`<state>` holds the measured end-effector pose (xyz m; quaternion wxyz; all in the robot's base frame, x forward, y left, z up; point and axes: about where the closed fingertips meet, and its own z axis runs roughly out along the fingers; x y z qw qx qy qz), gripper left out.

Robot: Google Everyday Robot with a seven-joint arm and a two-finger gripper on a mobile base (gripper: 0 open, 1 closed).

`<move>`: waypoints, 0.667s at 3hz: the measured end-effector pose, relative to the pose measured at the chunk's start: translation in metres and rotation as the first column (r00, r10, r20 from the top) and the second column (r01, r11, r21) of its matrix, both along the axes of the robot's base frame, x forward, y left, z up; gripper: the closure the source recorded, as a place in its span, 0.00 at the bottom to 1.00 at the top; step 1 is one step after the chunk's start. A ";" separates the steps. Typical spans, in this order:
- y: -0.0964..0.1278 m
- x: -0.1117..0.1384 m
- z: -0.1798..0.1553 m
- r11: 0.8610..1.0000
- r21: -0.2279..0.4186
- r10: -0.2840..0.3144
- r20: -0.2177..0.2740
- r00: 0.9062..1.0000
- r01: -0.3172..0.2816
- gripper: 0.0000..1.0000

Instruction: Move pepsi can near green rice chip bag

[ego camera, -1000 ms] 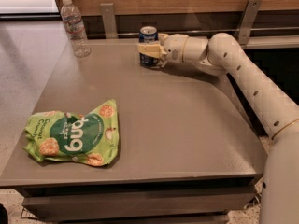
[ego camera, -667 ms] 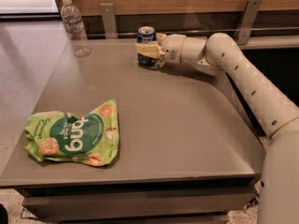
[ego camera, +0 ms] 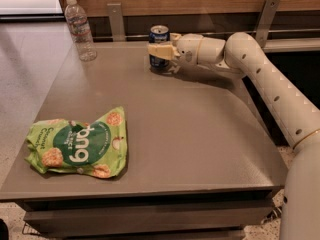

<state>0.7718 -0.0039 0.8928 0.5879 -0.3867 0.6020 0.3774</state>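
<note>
The pepsi can [ego camera: 159,38], dark blue with a silver top, stands upright at the far edge of the grey table [ego camera: 190,134], right of the middle. My gripper [ego camera: 161,51] reaches in from the right and is shut on the can, with one cream finger [ego camera: 160,49] across its front. The can's base is at the table surface or just above it. The green rice chip bag [ego camera: 77,144] lies flat near the front left corner, far from the can.
A clear plastic water bottle [ego camera: 80,29] stands at the far left corner. A wooden wall with metal brackets [ego camera: 116,19] runs behind the table. My white arm [ego camera: 270,79] spans the right side. The floor lies to the left.
The gripper and the can have shifted only a little sideways at the far edge. The bag and the bottle have not moved.
</note>
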 end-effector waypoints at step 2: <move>-0.039 -0.065 0.071 1.000 -0.005 -0.001 0.016 1.000 0.001 1.00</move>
